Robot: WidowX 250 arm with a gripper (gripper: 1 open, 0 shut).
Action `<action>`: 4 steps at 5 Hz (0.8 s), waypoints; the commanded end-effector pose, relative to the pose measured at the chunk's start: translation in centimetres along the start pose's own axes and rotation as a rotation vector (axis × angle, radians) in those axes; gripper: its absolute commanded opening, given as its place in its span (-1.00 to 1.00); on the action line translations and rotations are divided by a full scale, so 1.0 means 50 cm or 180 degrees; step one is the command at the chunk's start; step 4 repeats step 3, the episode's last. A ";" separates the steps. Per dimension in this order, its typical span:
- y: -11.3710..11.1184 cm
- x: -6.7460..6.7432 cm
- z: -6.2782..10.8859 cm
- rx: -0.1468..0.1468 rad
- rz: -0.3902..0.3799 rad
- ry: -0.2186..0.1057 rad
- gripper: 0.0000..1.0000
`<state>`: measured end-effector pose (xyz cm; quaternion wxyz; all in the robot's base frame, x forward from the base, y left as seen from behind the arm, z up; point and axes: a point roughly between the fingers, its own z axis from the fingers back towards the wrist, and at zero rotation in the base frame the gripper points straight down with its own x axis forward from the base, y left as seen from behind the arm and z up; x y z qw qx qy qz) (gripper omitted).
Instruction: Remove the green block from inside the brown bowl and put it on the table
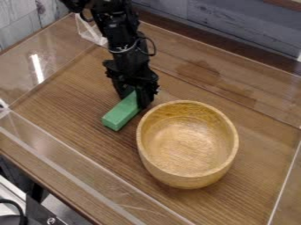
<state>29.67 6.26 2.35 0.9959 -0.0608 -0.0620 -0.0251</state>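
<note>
The green block (118, 116) lies on the table (65, 101) just left of the brown bowl (188, 105), one end pointing toward me. My gripper (133, 103) points straight down over the block's far end. Its black fingers (143, 98) press on either side of that end, so it is shut on the block. The block's underside seems to rest on the wood. The bowl stands upright with nothing inside, and its rim is a finger's width from the gripper.
Clear acrylic walls (47, 53) edge the tabletop on all sides. The near wall (83, 163) runs along the front. Bare wood lies left of the block and behind the bowl. A grey plank wall (235, 22) stands at the back.
</note>
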 end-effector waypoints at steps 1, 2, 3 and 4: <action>0.004 0.027 0.023 0.0047 -0.0044 -0.0126 -1.00; 0.005 0.030 0.025 0.0038 -0.0039 -0.0110 -1.00; 0.007 0.034 0.028 0.0028 -0.0032 -0.0094 -1.00; 0.007 0.034 0.028 0.0028 -0.0032 -0.0094 -1.00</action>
